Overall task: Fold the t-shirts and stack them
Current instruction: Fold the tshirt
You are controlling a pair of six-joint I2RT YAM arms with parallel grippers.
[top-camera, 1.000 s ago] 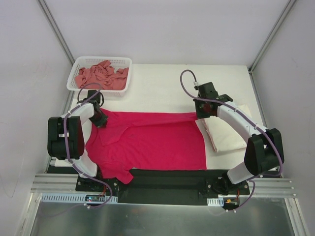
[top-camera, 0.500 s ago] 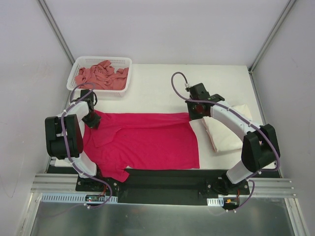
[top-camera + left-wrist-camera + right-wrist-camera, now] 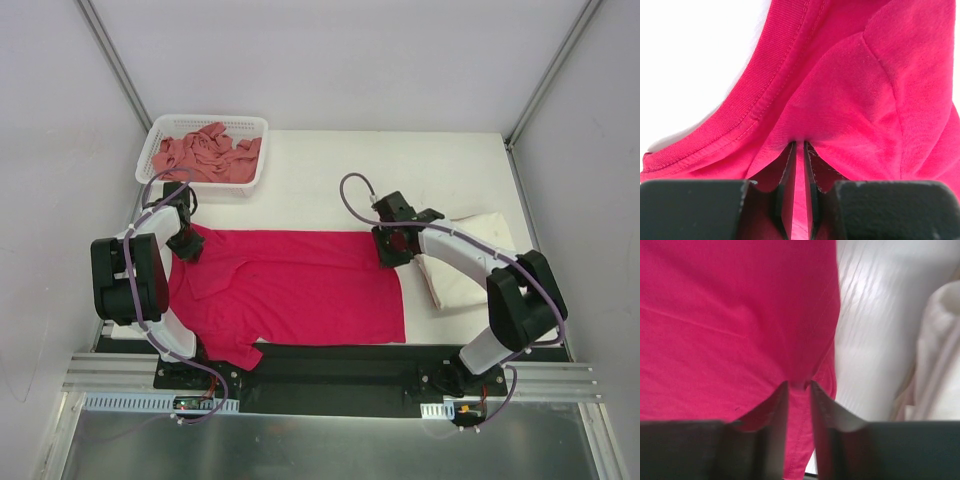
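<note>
The magenta-red t-shirt [image 3: 290,285] lies spread flat across the table, collar end to the left. My left gripper [image 3: 186,243] is shut on a fold of it beside the ribbed collar [image 3: 765,95]; the cloth runs between the fingertips [image 3: 800,146]. My right gripper [image 3: 388,247] is opening at the shirt's far right hem corner [image 3: 799,386], low over the table. The cream-white t-shirt [image 3: 468,262] lies folded just right of that gripper and shows at the right edge of the right wrist view [image 3: 940,355]. The salmon-pink t-shirt [image 3: 205,155] lies crumpled in the basket.
The white mesh basket [image 3: 160,130] stands at the far left corner, just behind my left gripper. The white table top [image 3: 320,180] stretches behind the red shirt. Frame posts stand at both far corners. A black rail [image 3: 330,365] runs along the near edge.
Both grippers have pulled the red shirt to the left. The right gripper then moved further left and a little nearer, bringing the hem corner in. The left gripper has held still for the last half second.
</note>
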